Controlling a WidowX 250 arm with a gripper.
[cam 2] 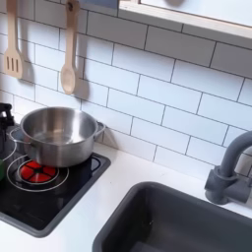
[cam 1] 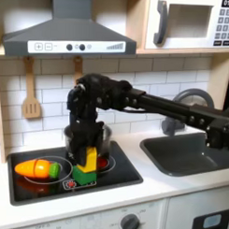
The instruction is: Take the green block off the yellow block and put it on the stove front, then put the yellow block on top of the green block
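gripper [cam 1: 85, 155] sits low over the stove top [cam 1: 30, 190] in the first exterior view, pointing straight down with its fingers on either side of the yellow block [cam 1: 88, 158]; it looks closed on that block, though the picture is small and soft. yellow block sits on top of the green block [cam 1: 83, 174], touching it, the pair stacked upright. green block rests on the black stove top near its front edge, about mid-width and toward the front right burner [cam 1: 102, 164]. black arm [cam 1: 154, 101] runs from the first exterior view's right, above the sink [cam 1: 194, 158], up and over to the wrist above the stack.

silver pot [cam 1: 91, 136] stands right behind the gripper at the back of the stove, partly hidden by the wrist. orange toy vegetable with a green end [cam 1: 39, 167] lies on the left burner, near the stove's front left corner, apart from the blocks. red-white marks show along the stove's front edge beside the green block.

wooden spatula [cam 1: 31, 93] hangs on the white tile wall behind the stove's left side, under the grey hood [cam 1: 71, 31]. microwave [cam 1: 194, 24] sits up at the first exterior view's top right.

in the second exterior view the pot [cam 2: 55, 136] stands at the stove's back edge, a red spiral burner [cam 2: 37, 171] just in front of it, two wooden utensils [cam 2: 68, 61] on the tile wall, dark sink basin [cam 2: 177, 221] at lower right and grey faucet [cam 2: 232, 172] at the right edge.
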